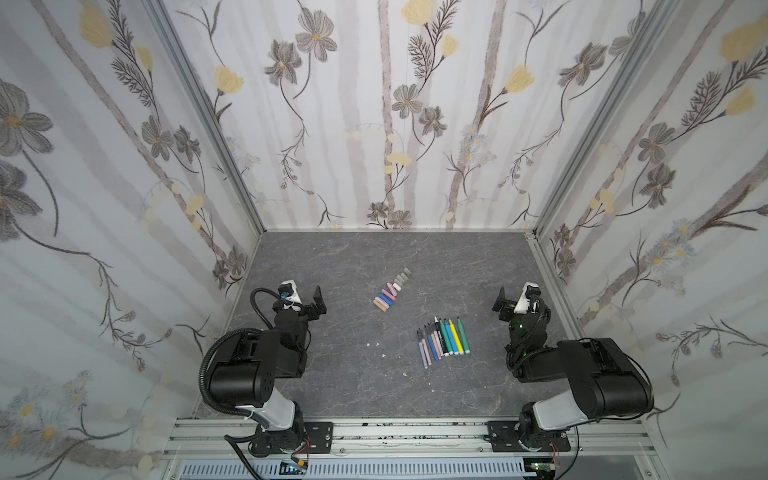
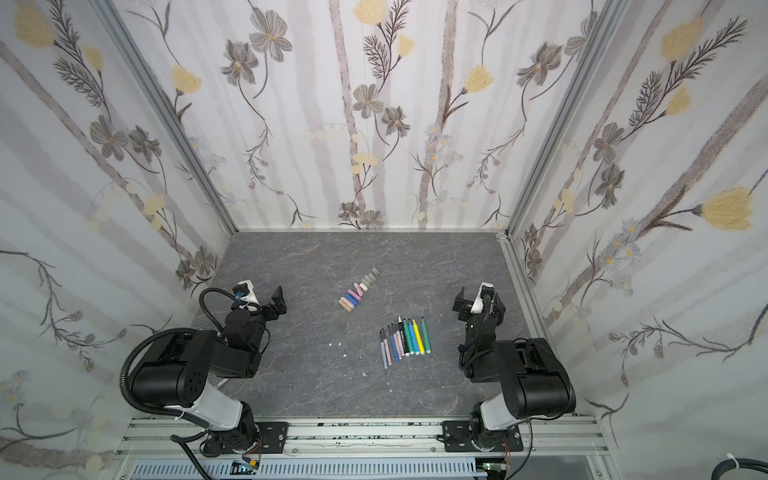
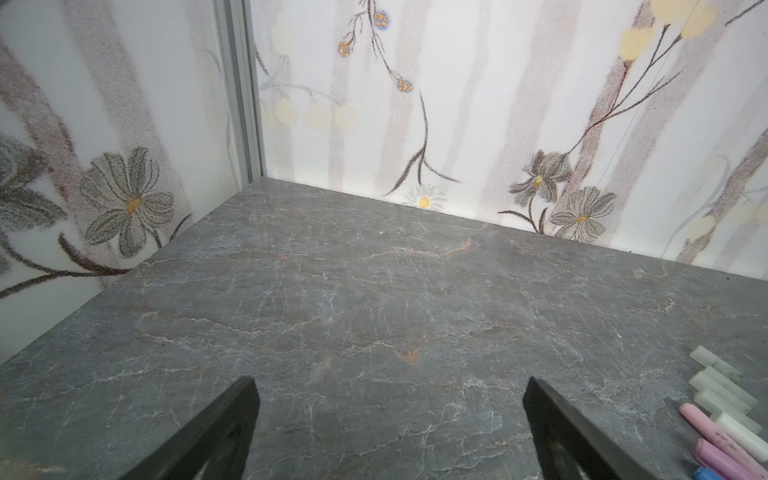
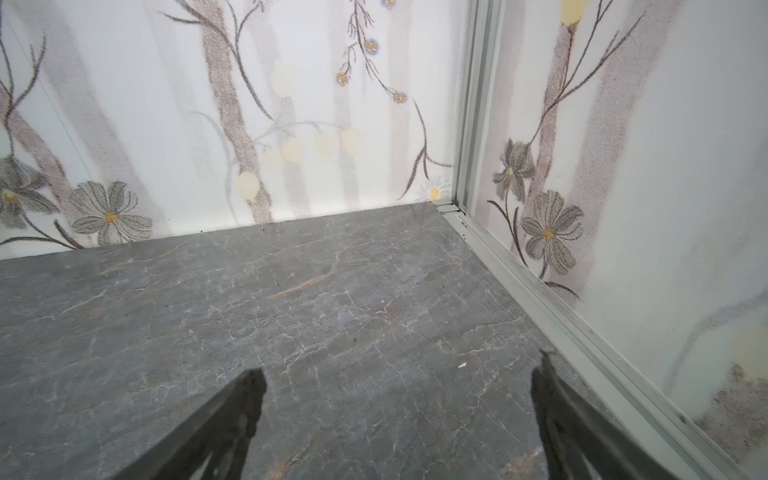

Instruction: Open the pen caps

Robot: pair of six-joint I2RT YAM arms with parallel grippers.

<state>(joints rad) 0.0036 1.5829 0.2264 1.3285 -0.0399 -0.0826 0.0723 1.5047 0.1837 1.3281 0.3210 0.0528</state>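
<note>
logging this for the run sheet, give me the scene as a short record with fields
surface: grey marbled table
pen caps: loose, side by side in a slanted row mid-table; pastel ones at the near end, frosted ones at the far end
pens: lying in a row nearer the right arm, pointed tips bare
left hand: open, empty, left of the caps
right hand: open, empty, right of the pens
other: small white bits on the table
task state: no cap seen on any pen
</note>
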